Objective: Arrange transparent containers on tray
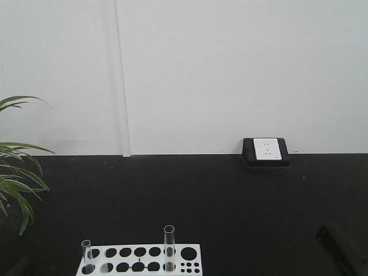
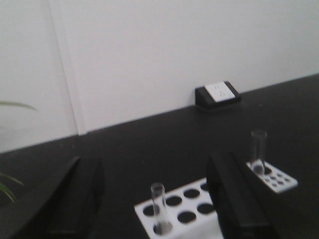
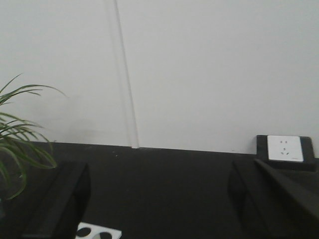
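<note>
Looking out from the front camera over the black tabletop [image 1: 230, 201], I see the white tube rack [image 1: 133, 259] at the bottom edge, partly cut off by the frame. Two clear test tubes stand upright in it, rims open to the top. I log the left tube [image 1: 86, 253] in the end hole at the rack's left side. I log the right tube [image 1: 169, 246] several holes along, closer to the end with the cluster of small holes. The two are well apart and both look empty.

From its wrist view I read the left gripper [image 2: 149, 164] as spread wide, with dark fingers [image 2: 75, 199] at either side of the picture and nothing held. One tube shows in the gap between them, touching neither finger. The other shows past the finger on the picture's right side.

I read the right gripper [image 3: 159, 172] as spread wide too, holding nothing. Only a corner of the rack shows at the bottom of its view, near the finger on the picture's left.

Background: a white wall [image 1: 230, 75], a socket box [image 1: 265, 152] against it at the table's far edge, and a green plant [image 1: 14, 178] at the left. A dark slanted shape [image 1: 340, 248] sits at the front view's lower right; I cannot tell what it is
</note>
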